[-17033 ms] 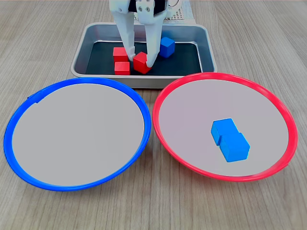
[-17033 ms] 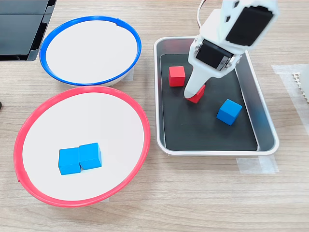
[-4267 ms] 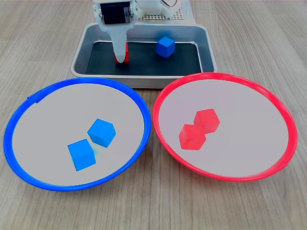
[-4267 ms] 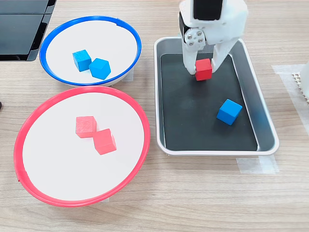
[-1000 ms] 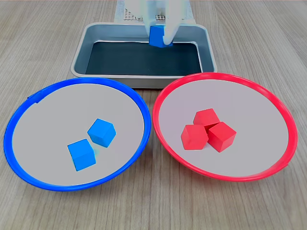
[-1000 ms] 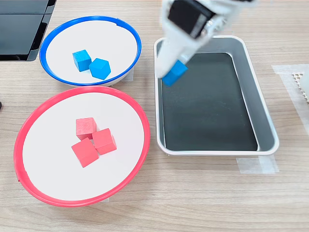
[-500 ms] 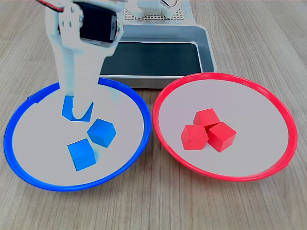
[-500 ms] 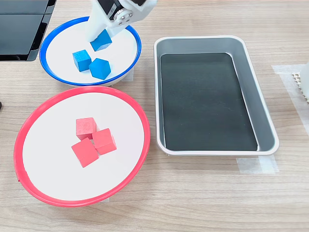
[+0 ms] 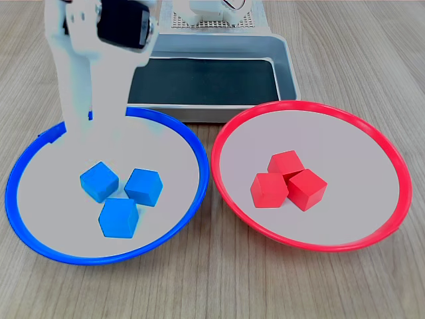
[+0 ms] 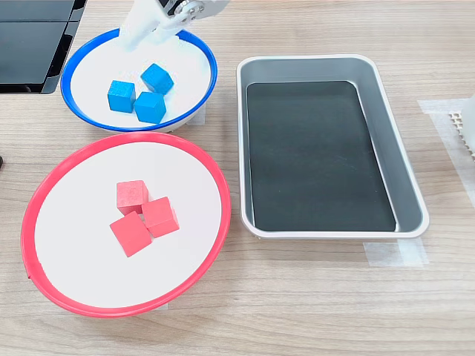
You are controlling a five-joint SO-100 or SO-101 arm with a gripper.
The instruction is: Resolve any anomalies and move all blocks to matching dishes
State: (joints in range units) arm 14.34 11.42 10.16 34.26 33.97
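Note:
Three blue blocks (image 9: 99,181) (image 10: 121,96) lie close together in the blue-rimmed dish (image 9: 20,166) (image 10: 74,67). In the red-rimmed dish (image 9: 392,166) (image 10: 44,193) three red blocks (image 9: 285,164) (image 10: 132,196) sit clustered and touching. My white gripper (image 9: 83,129) (image 10: 145,37) hangs over the far edge of the blue dish, above and behind the blue blocks. It looks open and holds nothing. Motion blur softens its fingers in both exterior views.
A rectangular grey metal tray (image 9: 287,66) (image 10: 408,148) with a dark bottom stands beyond the dishes in the first exterior view and on the second exterior view's right. A black device (image 10: 30,37) lies by the blue dish. A white perforated part (image 10: 464,126) sits at the right edge.
The gripper carried the last blue block from the tray to the blue dish and let it go. That block now rests beside the other two, and the gripper has lifted off it.

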